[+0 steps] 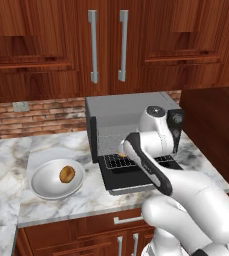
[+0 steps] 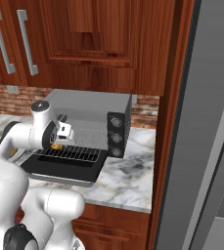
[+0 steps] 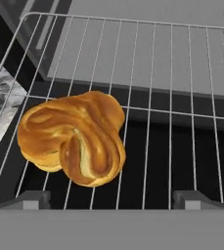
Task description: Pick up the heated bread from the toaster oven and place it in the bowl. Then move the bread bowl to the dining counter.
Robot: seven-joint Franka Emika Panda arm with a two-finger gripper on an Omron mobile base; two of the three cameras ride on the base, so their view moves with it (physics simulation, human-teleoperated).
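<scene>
The heated bread (image 3: 74,141), a lumpy golden-yellow pastry, lies on the wire rack (image 3: 182,97) of the toaster oven (image 1: 128,115), towards the rack's left front. The oven's black door (image 1: 136,180) is dropped open. My gripper (image 3: 114,200) hovers just above the rack, open, its fingertips (image 3: 33,199) wide apart; the bread sits ahead of the left one, untouched. From the right base view the bread (image 2: 57,146) peeks out under my hand. The white bowl (image 1: 41,186) stands on the counter left of the oven and holds a darker brown bun (image 1: 67,174). The dining counter is out of view.
Wooden wall cabinets (image 1: 106,45) hang low over the oven. A tall wood panel (image 2: 169,122) and a steel fridge (image 2: 206,146) close off the right side. The marble counter (image 1: 6,165) runs on to the left, with its front edge near the bowl.
</scene>
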